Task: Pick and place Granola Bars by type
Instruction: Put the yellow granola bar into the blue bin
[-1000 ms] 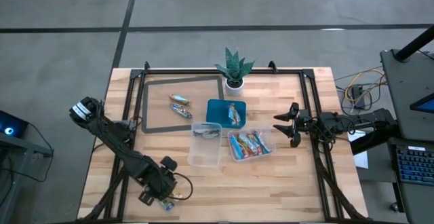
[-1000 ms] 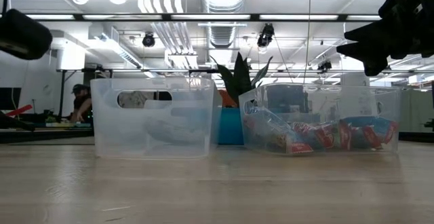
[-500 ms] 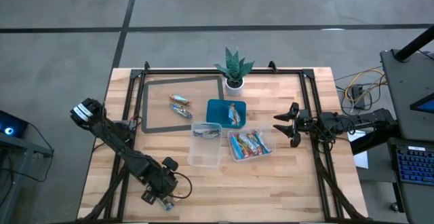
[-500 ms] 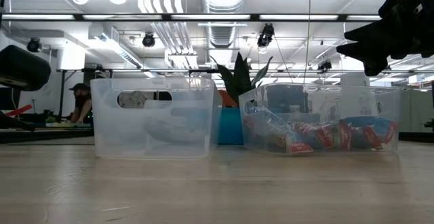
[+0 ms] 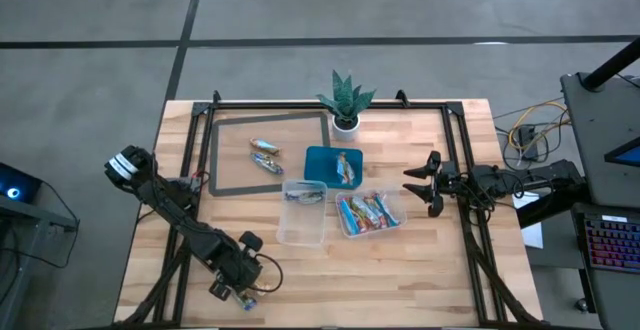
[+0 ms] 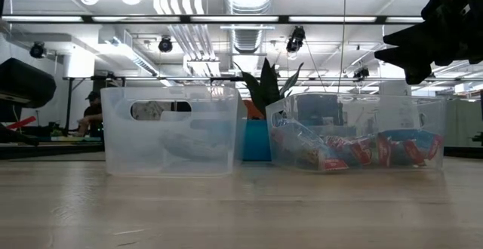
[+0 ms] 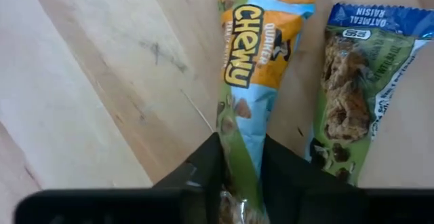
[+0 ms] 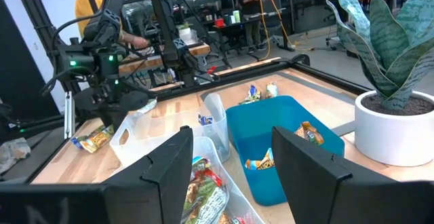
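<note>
— Where is the left claw (image 7: 241, 159) seen?

— Low at the near left corner of the desk (image 5: 420, 260), well apart from the containers. Its two dark fingers (image 7: 203, 166) are pressed against the sides of a Chewy granola bar (image 7: 249, 81) in an orange, light-blue and green wrapper, so that bar is gripped at one end while it lies on the wood.

— Is anything beside that bar?

— A second granola bar (image 7: 349, 95), in a blue and green oatmeal-raisin wrapper, is laid just beside it on the desk, outside the fingers.

— And the right claw (image 5: 418, 189)?

— It is held off the desk at the right side, near the clear tub of bars (image 5: 368, 213). Its fingers are spread apart and nothing is held between them.

— Where are the other bars found?

— Several red, blue and tan bars are heaped in that right-hand clear tub. One bar is seen in the left clear tub (image 5: 303, 213), which stands touching or almost touching the other. More bars are lying in the teal tray (image 5: 320, 159) behind the tubs, and two loose bars (image 5: 265, 155) are left on the dark-framed mat (image 5: 225, 135) at the far left.

— Anything else on the desk?

— A potted plant (image 5: 345, 100) is stood at the far edge, just behind the teal tray. Beyond the desk, in the low view, a person (image 6: 90, 112) is seen far off.
</note>
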You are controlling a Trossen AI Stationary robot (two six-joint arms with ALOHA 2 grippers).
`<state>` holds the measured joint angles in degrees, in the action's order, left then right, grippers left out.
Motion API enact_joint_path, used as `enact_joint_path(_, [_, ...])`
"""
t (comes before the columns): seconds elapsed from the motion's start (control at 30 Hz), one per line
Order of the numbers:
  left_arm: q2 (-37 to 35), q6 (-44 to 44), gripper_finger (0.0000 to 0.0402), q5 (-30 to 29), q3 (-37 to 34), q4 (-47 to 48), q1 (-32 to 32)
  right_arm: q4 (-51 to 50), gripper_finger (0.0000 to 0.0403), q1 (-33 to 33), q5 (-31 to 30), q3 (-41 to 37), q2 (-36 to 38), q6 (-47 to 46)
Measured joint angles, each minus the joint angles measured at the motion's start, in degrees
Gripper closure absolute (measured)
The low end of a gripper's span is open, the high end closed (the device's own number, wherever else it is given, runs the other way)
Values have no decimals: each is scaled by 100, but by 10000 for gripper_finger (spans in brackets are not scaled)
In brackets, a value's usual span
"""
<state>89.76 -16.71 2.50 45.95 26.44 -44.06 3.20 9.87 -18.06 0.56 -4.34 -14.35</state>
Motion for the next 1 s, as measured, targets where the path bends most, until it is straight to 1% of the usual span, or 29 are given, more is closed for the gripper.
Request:
enact_joint_path(0.13, [0,25,368,-111,29,5,1,0,213,0,0,0,0,0])
enact_joint_path(0.23, [-4,30,380,-216,93,35,3,0,213,0,0,0,0,0])
enact_joint_path(0.33, [-63,31,384,-387,236,126,5,2,213,-2,0,0,0,1])
enact_joint_path(0.47, [-170,-21,386,-777,530,572,1,1,213,0,0,0,0,1])
enact_joint_path(0.6, [-251,-168,387,-892,879,788,9,2,213,-2,0,0,2,2])
enact_joint_path(0.67, [-277,-349,388,-919,1062,861,9,0,213,-1,0,0,2,1])
enact_joint_path(0.77, [-315,-704,388,-1136,1367,1075,10,2,213,-2,0,0,2,2])
enact_joint_path(1.0, [-323,-2082,389,-2024,2109,1616,234,1,213,-1,0,0,2,0])
